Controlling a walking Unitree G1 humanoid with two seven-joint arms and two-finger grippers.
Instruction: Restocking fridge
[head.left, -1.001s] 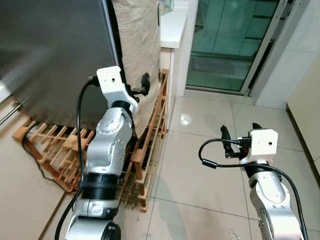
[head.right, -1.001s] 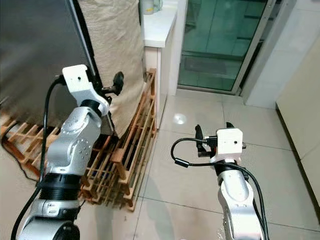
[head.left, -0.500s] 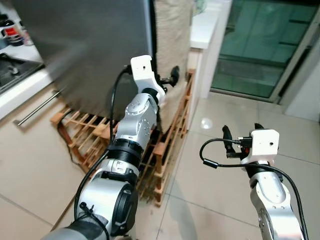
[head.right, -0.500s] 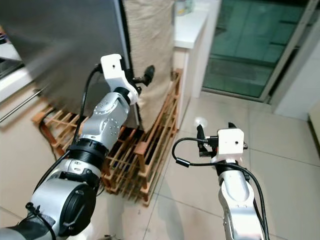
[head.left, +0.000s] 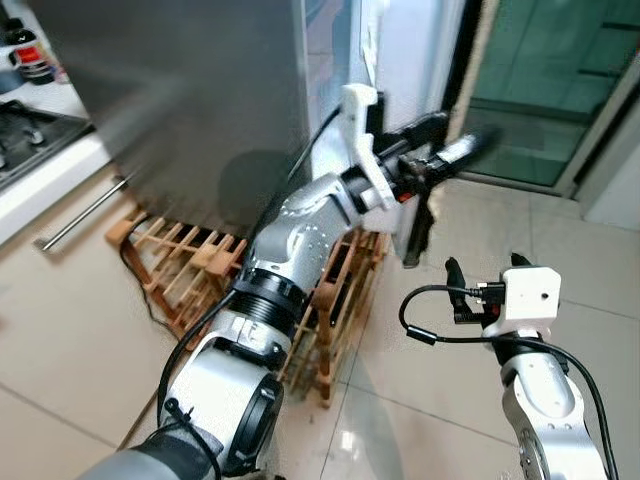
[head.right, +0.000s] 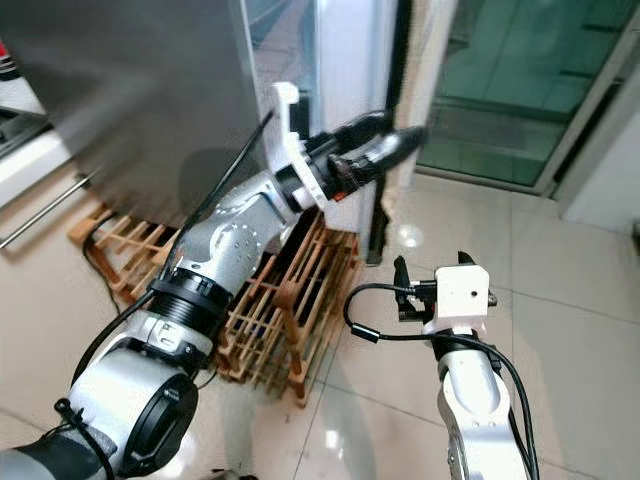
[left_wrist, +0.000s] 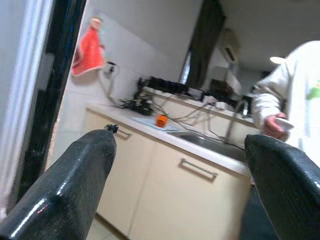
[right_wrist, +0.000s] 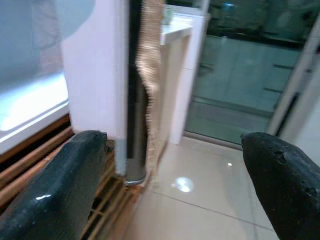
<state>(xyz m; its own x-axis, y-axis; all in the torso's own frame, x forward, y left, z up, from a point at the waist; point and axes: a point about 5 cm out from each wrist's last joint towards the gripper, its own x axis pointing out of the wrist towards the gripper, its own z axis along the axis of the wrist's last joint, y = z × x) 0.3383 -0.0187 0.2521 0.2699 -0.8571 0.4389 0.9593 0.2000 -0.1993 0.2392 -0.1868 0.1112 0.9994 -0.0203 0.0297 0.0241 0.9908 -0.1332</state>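
1. As the fridge (head.left: 180, 100) stands at the robot's left in the left eye view, its grey steel side reads smooth and slippery; the left gripper (head.left: 450, 155) reaches past the front edge toward the door (head.left: 400, 70), which shows a pale inner face and stands ajar. A door like this is stiff and likely heavy, so the sound hold is its free vertical edge, not the flat face. A wooden rack (head.left: 200, 265) sits on the floor at the fridge's foot.

2. In the right eye view, the right gripper (head.right: 430, 275) hangs low over the tiled floor (head.right: 560, 340), well apart from the fridge, carrying nothing.

3. In the left wrist view, the left jaws are spread with nothing between the fingers (left_wrist: 65, 185); beyond them lie a bench (left_wrist: 165, 137) with a sink, a red cloth (left_wrist: 87, 50) on the wall and a person's sleeve (left_wrist: 295, 85).

4. In the right wrist view, the right jaws are spread too, fingers (right_wrist: 55, 185) framing the white door edge (right_wrist: 95, 75) with a beige cloth (right_wrist: 150, 85) hanging beside it.
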